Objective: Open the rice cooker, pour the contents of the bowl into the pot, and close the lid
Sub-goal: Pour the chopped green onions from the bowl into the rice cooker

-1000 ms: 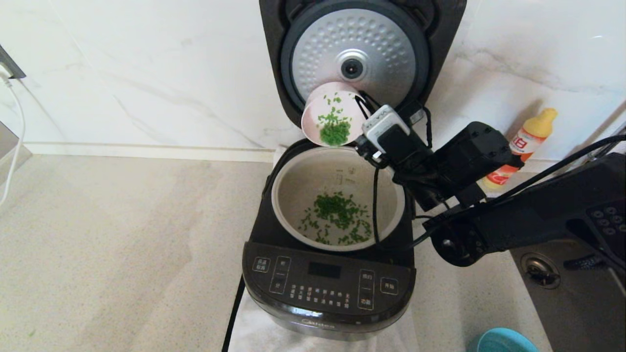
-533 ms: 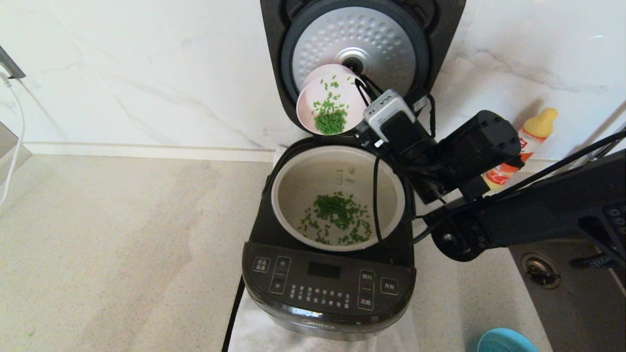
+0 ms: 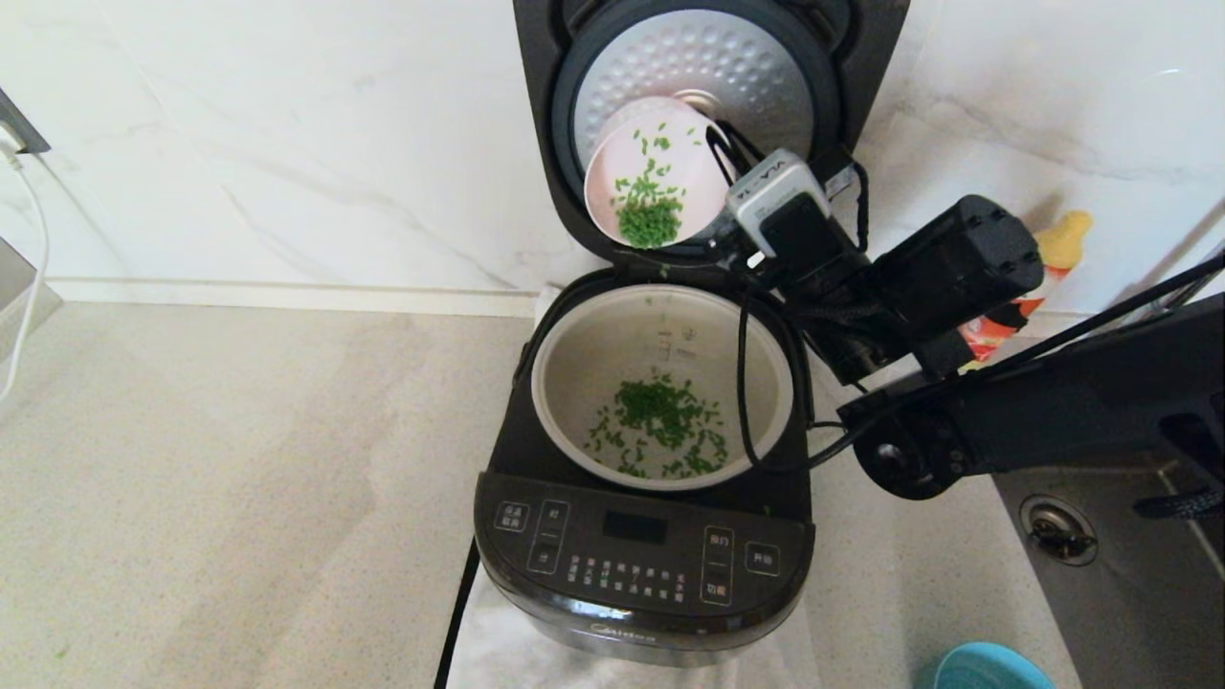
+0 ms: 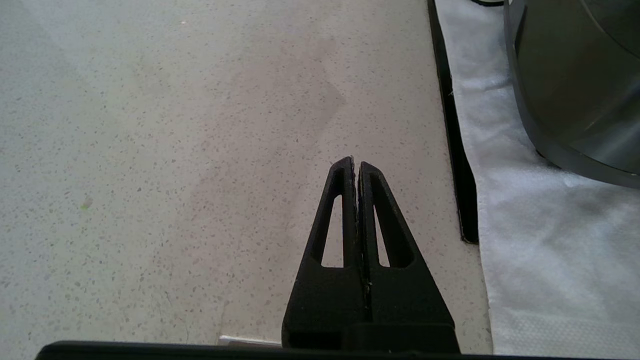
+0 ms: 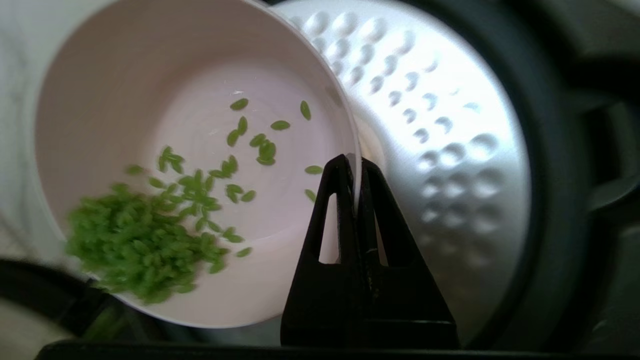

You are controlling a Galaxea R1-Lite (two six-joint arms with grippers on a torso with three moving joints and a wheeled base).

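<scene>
The black rice cooker stands open, its lid upright with the dimpled silver plate facing me. Green grains lie scattered in the pale pot. My right gripper is shut on the rim of a pink bowl, holding it tipped on its side above the pot's back edge, in front of the lid. Green grains are heaped at the bowl's lower side. My left gripper is shut on nothing, low over the counter left of the cooker.
A yellow-capped bottle stands by the wall behind my right arm. The steel sink with its drain lies at the right. A blue bowl sits at the front right. A white cloth lies under the cooker, the black cord beside it.
My right gripper has lifted the tipped bowl higher and back, from the pot's rear rim up against the lid's plate. Some grains have slid inside the bowl.
</scene>
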